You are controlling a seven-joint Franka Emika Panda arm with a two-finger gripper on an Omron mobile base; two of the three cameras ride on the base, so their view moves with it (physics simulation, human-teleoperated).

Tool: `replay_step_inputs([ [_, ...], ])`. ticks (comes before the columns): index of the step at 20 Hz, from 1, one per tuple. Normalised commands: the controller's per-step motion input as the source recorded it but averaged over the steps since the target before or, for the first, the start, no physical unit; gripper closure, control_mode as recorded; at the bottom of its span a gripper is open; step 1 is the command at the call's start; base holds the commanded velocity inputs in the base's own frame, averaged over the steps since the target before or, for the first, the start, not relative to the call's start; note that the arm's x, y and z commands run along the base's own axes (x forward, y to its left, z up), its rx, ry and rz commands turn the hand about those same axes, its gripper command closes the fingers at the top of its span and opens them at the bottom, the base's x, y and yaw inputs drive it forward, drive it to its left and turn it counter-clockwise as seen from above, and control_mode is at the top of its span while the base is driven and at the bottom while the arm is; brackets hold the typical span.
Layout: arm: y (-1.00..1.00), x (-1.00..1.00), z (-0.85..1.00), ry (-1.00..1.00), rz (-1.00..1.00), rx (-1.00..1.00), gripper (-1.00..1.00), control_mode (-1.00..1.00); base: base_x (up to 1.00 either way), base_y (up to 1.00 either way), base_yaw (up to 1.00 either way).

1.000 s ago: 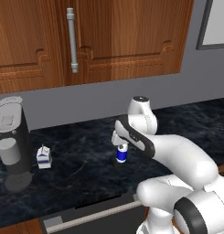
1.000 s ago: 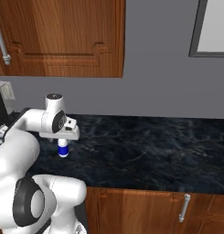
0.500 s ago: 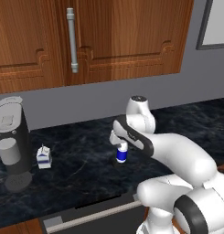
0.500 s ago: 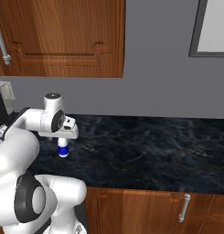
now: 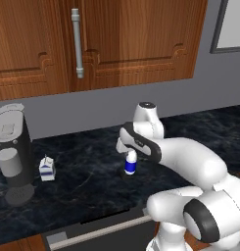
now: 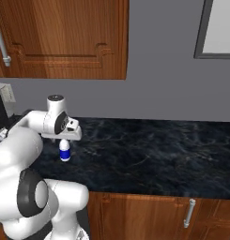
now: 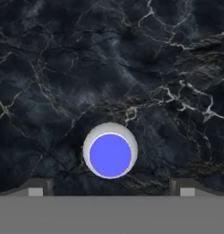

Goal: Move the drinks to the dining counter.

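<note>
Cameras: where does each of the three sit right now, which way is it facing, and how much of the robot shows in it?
Left base view: behind-left of the arm, facing the counter under the cupboards; white arm from lower right, gripper above the small bottle, carton by the coffee machine.
Right base view: behind-right, same counter; arm from lower left.
Hand view: looks straight down on the bottle's blue cap; open fingertips at the bottom.
All three share the bottle.

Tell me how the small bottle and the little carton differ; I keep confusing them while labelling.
The bottle is round with a blue cap; the carton is boxy with a gabled top. The bottle stands directly under the open gripper; the carton sits apart, beside the coffee machine. Both are white and blue, upright on the black counter.
</note>
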Motion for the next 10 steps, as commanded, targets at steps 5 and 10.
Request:
replay_step_inputs([
  [5, 0.00, 0.47, 0.00, 0.00, 0.00, 0.00, -1.00, -1.00, 0.00, 0.00, 0.00],
  [10, 0.00, 0.08, 0.00, 0.00, 0.00, 0.00, -1.00, -1.00, 0.00, 0.00, 0.00],
])
